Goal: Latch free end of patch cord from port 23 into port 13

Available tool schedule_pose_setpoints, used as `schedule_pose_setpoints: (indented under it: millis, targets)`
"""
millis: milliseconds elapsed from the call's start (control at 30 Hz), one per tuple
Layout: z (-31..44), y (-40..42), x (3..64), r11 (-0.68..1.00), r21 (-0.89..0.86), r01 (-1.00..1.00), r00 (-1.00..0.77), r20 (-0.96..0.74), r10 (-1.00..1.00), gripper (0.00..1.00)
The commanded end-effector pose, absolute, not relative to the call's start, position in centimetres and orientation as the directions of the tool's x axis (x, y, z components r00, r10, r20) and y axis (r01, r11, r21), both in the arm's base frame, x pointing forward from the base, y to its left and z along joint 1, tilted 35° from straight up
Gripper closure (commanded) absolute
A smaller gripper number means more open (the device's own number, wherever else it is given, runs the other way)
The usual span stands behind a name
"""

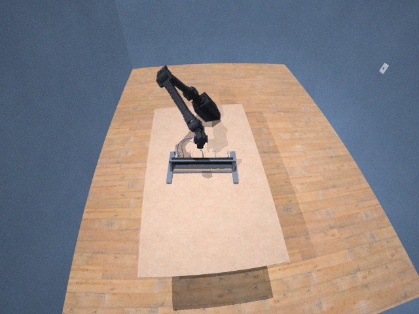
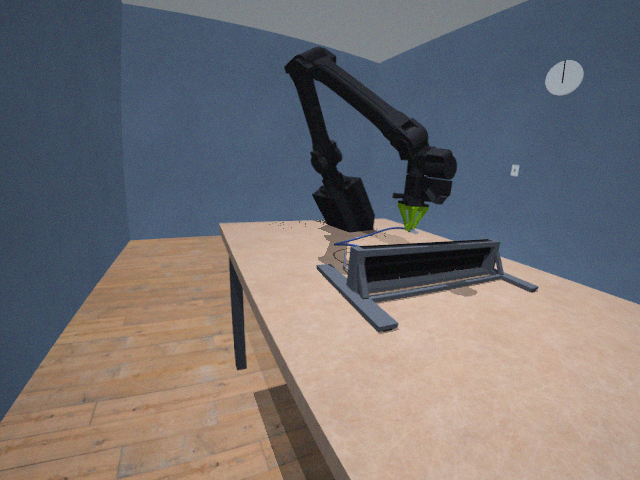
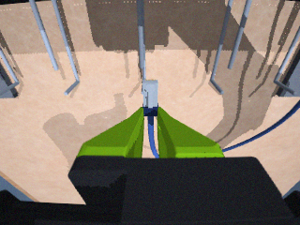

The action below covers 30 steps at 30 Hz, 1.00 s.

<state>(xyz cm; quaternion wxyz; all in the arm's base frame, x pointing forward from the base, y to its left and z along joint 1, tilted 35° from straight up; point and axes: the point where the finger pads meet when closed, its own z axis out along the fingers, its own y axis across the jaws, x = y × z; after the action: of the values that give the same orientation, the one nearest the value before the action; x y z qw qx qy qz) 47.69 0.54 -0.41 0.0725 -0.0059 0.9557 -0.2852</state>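
My gripper (image 3: 150, 112) (image 2: 408, 228) is shut on the blue boot of the plug (image 3: 150, 94). The clear plug points away from the fingers, toward the rack (image 1: 203, 160) (image 2: 382, 316), and is apart from it. The plug is in front of the rack's port side, near the middle of its width. The blue cord (image 3: 267, 138) (image 2: 372, 235) (image 1: 180, 140) runs from the plug in an arc to the rack's end at the left of the top view. The port faces, the number plates and which port the plug faces are hidden.
Several thin grey rods stick out from the rack's port side; one rod (image 3: 142, 37) lies directly ahead of the plug in the wrist view, others (image 3: 67, 47) (image 3: 221, 47) to both sides. The rack stands on the table (image 1: 209, 219) (image 2: 491, 387), its feet away from the edges.
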Motion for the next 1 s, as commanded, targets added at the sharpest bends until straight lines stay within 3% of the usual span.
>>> schedule_pose_setpoints:
  millis: [0,967]
  targets:
    - [0.07,0.06,48.96,0.839,-0.541,0.053,-0.988,-0.151,-0.035,1.00]
    - [0.22,0.15,49.20,0.840,-0.540,0.062,-0.988,-0.155,-0.027,1.00]
